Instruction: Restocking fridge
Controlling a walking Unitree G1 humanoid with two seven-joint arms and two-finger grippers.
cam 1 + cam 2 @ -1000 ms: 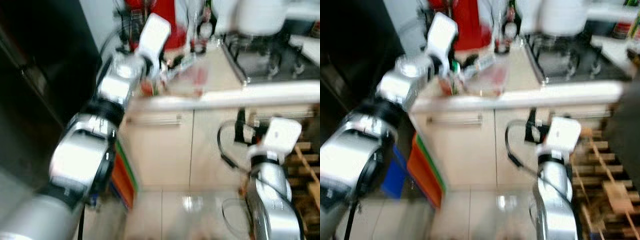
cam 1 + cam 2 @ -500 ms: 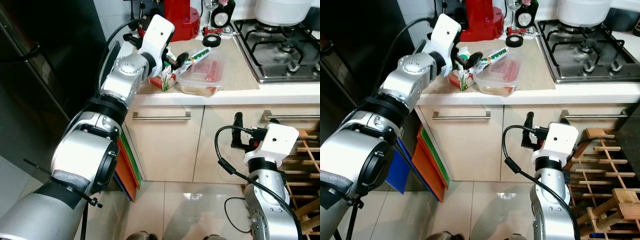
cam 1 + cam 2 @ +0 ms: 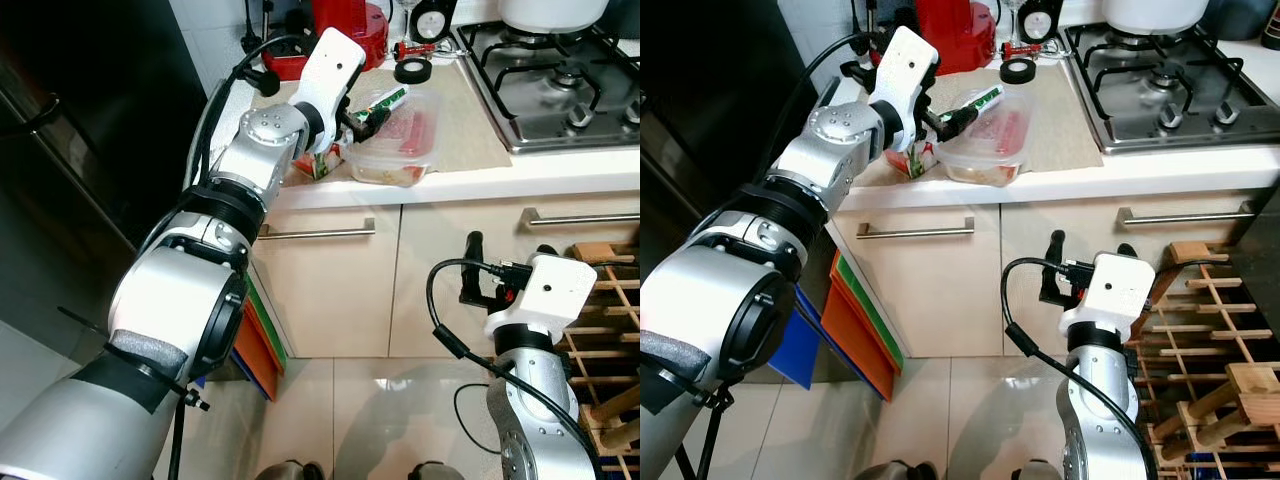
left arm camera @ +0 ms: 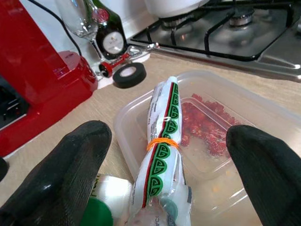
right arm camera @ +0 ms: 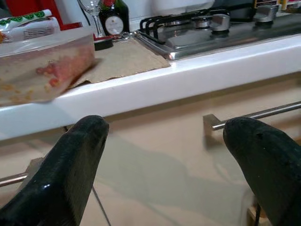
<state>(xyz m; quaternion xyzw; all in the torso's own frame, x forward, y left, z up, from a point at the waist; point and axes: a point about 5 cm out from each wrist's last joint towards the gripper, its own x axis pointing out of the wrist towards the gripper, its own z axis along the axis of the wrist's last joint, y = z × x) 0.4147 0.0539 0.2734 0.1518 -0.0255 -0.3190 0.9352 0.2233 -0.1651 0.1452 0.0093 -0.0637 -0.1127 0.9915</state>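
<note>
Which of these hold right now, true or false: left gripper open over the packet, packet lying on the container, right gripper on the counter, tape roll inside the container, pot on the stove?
1. The left gripper is open, fingers either side of the green-and-white packet. True.
2. The packet lies across the clear plastic container. True.
3. The right gripper rests on the counter. False: it hangs below the counter edge, in front of the cupboard doors.
4. The black tape roll is inside the container. False: it lies on the counter beyond it, near the bottle.
5. A white pot stands on the stove. True.
</note>
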